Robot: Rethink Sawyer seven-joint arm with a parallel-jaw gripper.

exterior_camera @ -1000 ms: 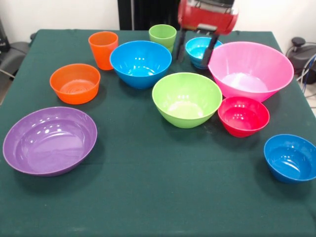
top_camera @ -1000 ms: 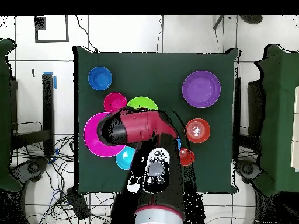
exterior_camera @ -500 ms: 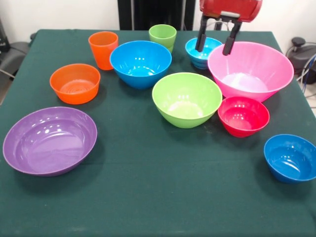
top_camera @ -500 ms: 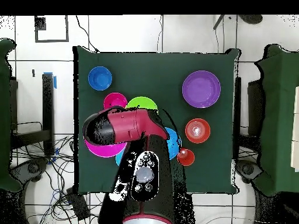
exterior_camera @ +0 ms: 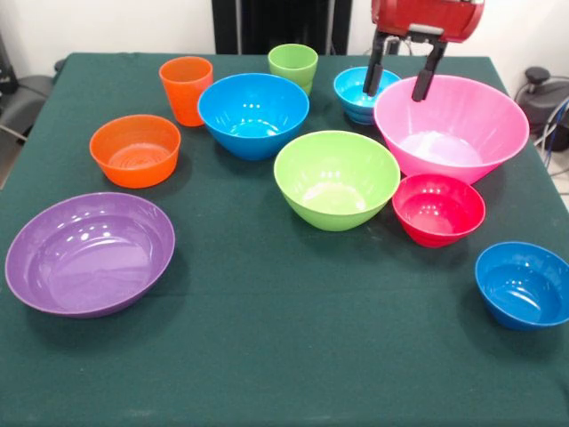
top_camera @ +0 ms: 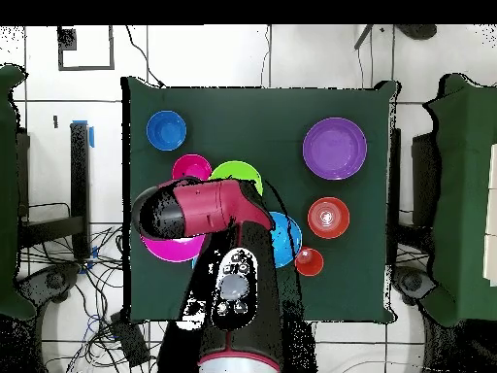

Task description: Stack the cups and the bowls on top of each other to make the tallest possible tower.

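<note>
Glossy red arm (top_camera: pixel 218 209) with black joints; slim black tool (exterior_camera: pixel 399 80) fingers.

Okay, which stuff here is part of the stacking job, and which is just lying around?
For the job:
pink bowl
purple bowl
lime green bowl
large blue bowl
orange bowl
red bowl
two small blue bowls
orange cup
green cup

Lying about:
cables on the floor

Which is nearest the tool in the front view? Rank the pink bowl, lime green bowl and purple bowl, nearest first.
1. Pink bowl: right under the open tool, at its far rim.
2. Lime green bowl: mid-table, nearer the camera and to the picture's left.
3. Purple bowl: near left corner, farthest.
</note>
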